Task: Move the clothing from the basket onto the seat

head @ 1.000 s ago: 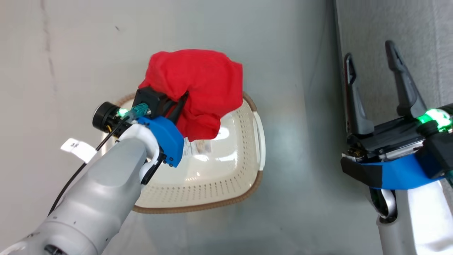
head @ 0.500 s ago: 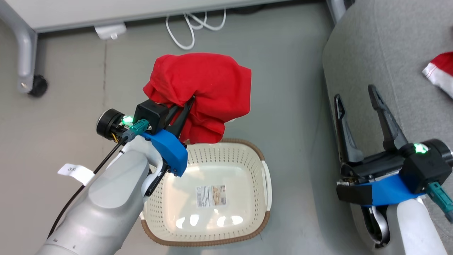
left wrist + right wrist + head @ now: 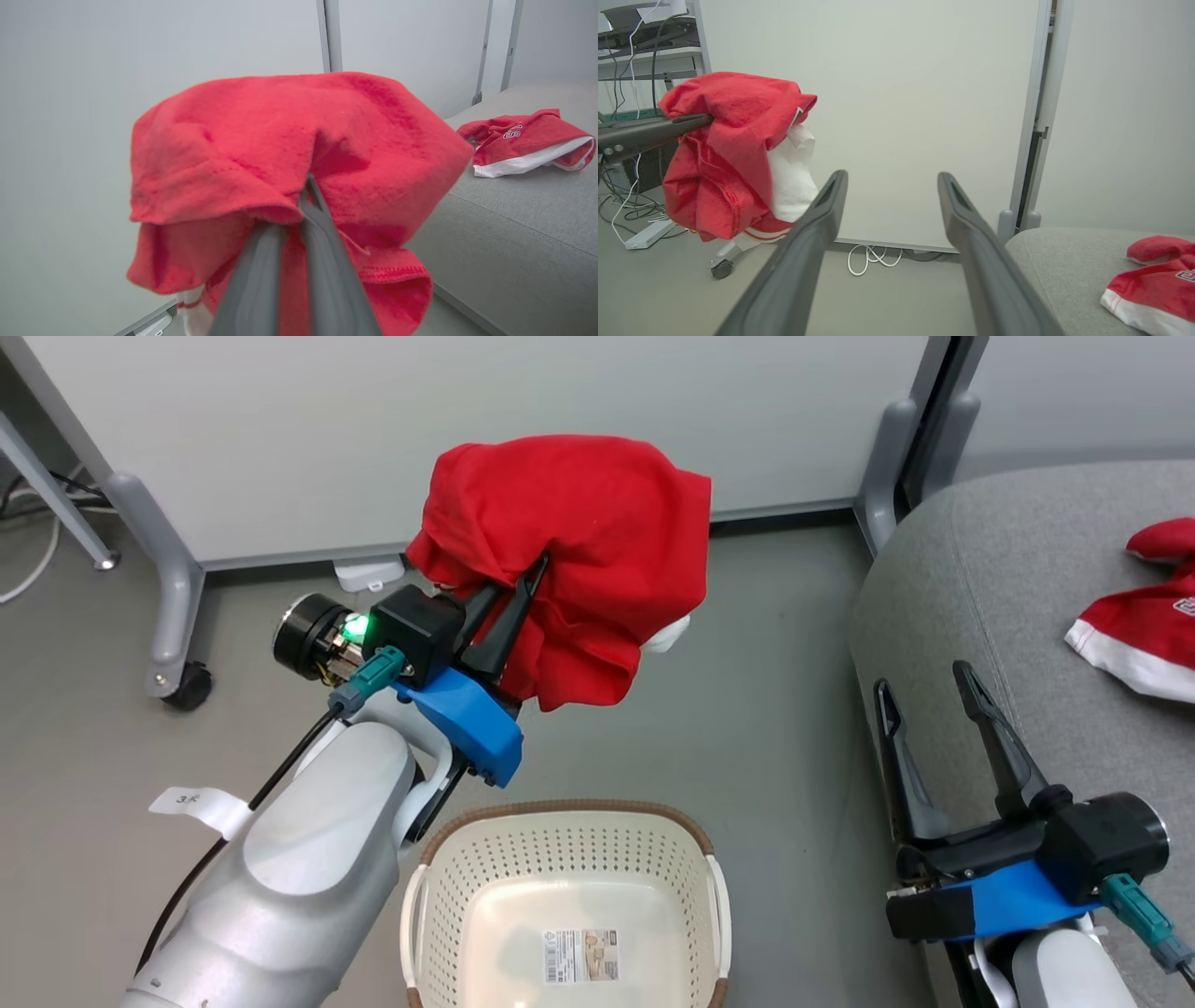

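The left gripper [image 3: 525, 577] is pinched shut on a bunched red garment [image 3: 569, 513], holding it in the air over bare floor [image 3: 775, 728], past the far rim of the basket [image 3: 560, 809] and well apart from the rounded left edge of the seat [image 3: 990, 569]. A second garment [image 3: 1134, 635], red with white trim, lies on the seat near the head view's right border. The right gripper [image 3: 922, 678] hovers over the seat's near edge with its fingers spread wide and nothing between them; open floor separates the two arms, and a white panel [image 3: 467, 429] stands behind the lifted cloth.
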Available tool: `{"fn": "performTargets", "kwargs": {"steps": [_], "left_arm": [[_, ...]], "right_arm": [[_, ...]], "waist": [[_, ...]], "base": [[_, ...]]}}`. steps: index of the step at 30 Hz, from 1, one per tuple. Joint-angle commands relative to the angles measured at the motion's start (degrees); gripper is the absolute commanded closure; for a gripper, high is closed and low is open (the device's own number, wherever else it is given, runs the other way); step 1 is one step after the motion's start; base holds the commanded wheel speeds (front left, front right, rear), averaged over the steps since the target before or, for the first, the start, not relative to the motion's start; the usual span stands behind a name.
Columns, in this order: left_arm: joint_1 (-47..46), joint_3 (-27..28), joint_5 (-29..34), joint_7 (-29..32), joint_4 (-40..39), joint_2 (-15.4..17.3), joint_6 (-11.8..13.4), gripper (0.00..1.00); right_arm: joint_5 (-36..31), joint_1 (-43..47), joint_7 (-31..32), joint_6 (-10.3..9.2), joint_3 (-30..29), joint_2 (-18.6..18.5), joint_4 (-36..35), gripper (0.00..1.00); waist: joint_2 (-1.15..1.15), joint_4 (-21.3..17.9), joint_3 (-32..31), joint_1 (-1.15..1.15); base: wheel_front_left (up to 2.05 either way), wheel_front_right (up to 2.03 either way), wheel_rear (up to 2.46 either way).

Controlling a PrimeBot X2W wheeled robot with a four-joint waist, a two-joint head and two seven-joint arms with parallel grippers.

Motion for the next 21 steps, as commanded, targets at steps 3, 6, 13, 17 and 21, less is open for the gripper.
{"fn": "performTargets", "kwargs": {"steps": [3, 6, 13, 17, 21], "left_arm": [[0.0, 0.3, 0.5, -0.3, -1.8, 0.3, -0.4, 1.00], [-0.1, -0.1, 0.6, -0.3, -3.4, 0.3, -0.4, 1.00], [0.9, -0.9, 0.0, -0.3, -6.3, 0.8, -0.5, 1.00], [1.4, -1.4, -0.3, -0.1, -7.1, 1.1, -0.3, 1.00], [1.6, -1.6, -0.4, 0.1, -7.6, 1.2, 0.0, 1.00]], "right_arm": [[0.7, 1.5, -0.2, 0.03, -0.1, 0.0, 0.6, 0.00], [0.9, 2.2, -0.2, 0.03, -0.2, 0.0, 0.8, 0.00], [1.7, 3.7, -0.2, 0.03, 0.2, 0.0, 1.4, 0.00], [2.0, 3.9, -0.2, 0.03, 0.4, 0.0, 1.6, 0.00], [2.0, 3.9, -0.2, 0.03, 0.6, 0.0, 1.8, 0.00]], "waist": [[-0.01, 0.9, -1.9, 0.01], [-0.01, 1.4, -2.8, 0.01], [-0.01, 2.2, -4.5, 0.01], [-0.01, 2.3, -5.0, 0.01], [-0.01, 2.4, -5.4, 0.01]], "base": [[0.00, 0.00, 0.00], [0.00, 0.00, 0.00], [0.00, 0.00, 0.00], [0.00, 0.00, 0.00], [0.00, 0.00, 0.00]]}}
